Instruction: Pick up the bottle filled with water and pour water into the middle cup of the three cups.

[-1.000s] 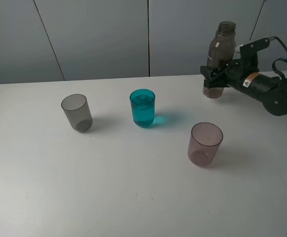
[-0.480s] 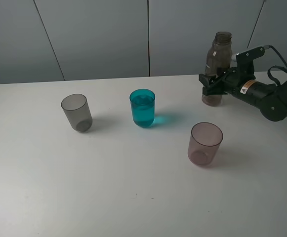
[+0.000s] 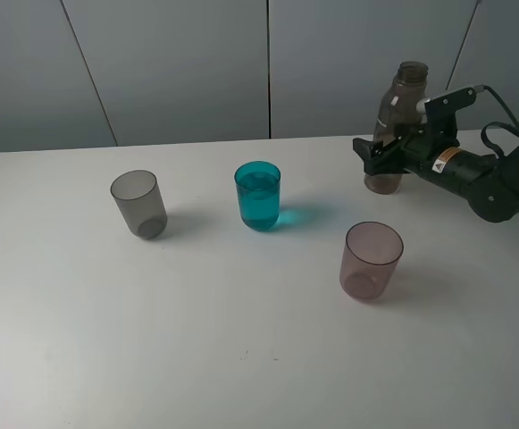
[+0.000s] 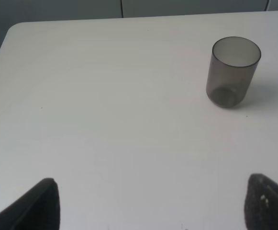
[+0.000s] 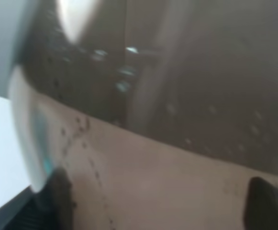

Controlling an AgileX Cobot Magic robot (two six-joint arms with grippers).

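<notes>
The smoky brown-grey bottle [image 3: 400, 107] stands on the table at the back right and fills the right wrist view [image 5: 177, 96]. My right gripper [image 3: 371, 156] reaches around its lower body with the jaws spread wide; in the right wrist view [image 5: 162, 211] a fingertip shows at each side of the bottle. The teal middle cup [image 3: 258, 197] stands upright with liquid in it, left of the bottle. The smoky grey cup [image 3: 138, 204] stands at the left and also shows in the left wrist view [image 4: 232, 79]. The pinkish-mauve cup [image 3: 371, 261] stands nearer the front. My left gripper [image 4: 148, 206] is open and empty.
The white table [image 3: 241, 340] reaches to a grey panelled wall at the back. Its rounded far left corner [image 4: 14, 28] shows in the left wrist view. The right arm [image 3: 491, 179] lies low over the back right of the table.
The bottle came down from a slight lift onto the table and now stands more upright. The right gripper's jaws have spread wide around it.
</notes>
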